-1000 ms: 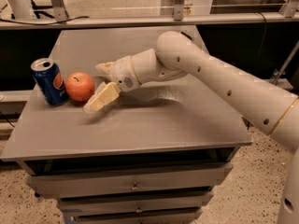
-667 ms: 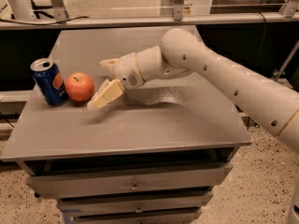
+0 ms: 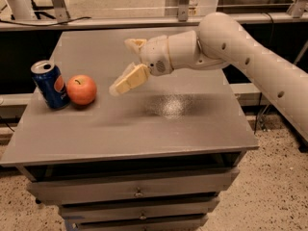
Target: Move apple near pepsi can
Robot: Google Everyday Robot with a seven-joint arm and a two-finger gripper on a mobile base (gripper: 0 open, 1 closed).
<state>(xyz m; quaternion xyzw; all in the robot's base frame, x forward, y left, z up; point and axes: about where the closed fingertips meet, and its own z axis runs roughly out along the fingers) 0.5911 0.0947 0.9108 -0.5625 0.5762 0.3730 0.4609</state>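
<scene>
Apple parked by the can, gripper backing off.
Far left, pepsi can (image 3: 50, 84) upright near the table (image 3: 183, 124) edge; apple (image 3: 82, 89) just to its right, touching it or nearly so, and neither has shifted over the last second. The gripper (image 3: 124, 65) has pulled right and upward from beside the apple, now clear of it above mid-table, fingers spread wide, holding nothing. The arm (image 3: 240, 47) reaches in from the right. Judged: placement looks done, apple released next to the can, only retreat left; little risk unless the apple rolls.
</scene>
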